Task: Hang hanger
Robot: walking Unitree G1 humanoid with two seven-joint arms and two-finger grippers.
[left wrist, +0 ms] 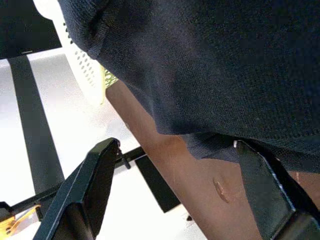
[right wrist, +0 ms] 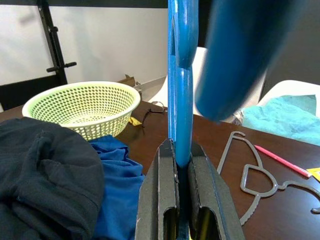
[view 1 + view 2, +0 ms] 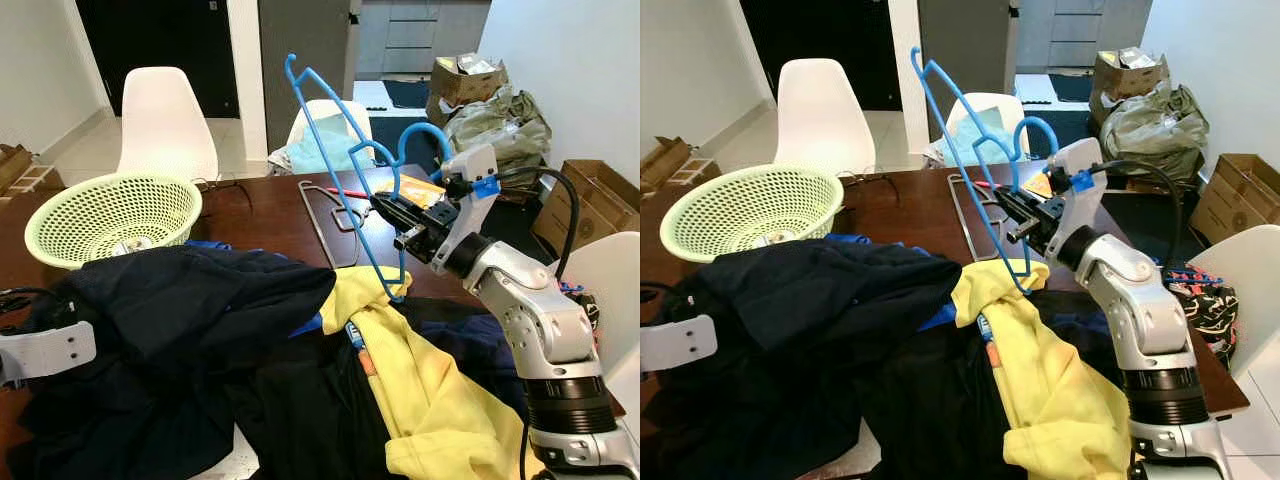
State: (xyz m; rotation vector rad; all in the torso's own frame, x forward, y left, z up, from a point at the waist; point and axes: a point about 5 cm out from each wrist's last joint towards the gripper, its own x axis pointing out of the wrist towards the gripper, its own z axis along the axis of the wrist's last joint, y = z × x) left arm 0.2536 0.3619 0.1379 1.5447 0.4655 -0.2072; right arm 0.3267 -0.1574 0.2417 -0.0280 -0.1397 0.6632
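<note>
My right gripper [image 3: 395, 212] is shut on a blue plastic hanger [image 3: 420, 127], holding it tilted up above the brown table [image 3: 260, 210]. In the right wrist view the hanger's bar [image 2: 180, 100] runs straight up from between the closed fingers [image 2: 160, 190]. The hanger's lower tip hangs just over a yellow garment [image 3: 430, 390]. A grey hanger [image 3: 315, 225] lies flat on the table behind it. My left gripper [image 1: 175, 145] is open at the table's left edge, under dark cloth [image 1: 215, 65].
A pile of dark navy clothes [image 3: 190, 300] and a blue garment [image 2: 117, 185] covers the near table. A pale green basket [image 3: 110, 215] stands at the left. White chairs [image 3: 165, 120] stand behind the table, with cardboard boxes [image 3: 590, 200] to the right. A red pen [image 2: 280, 160] lies near the grey hanger.
</note>
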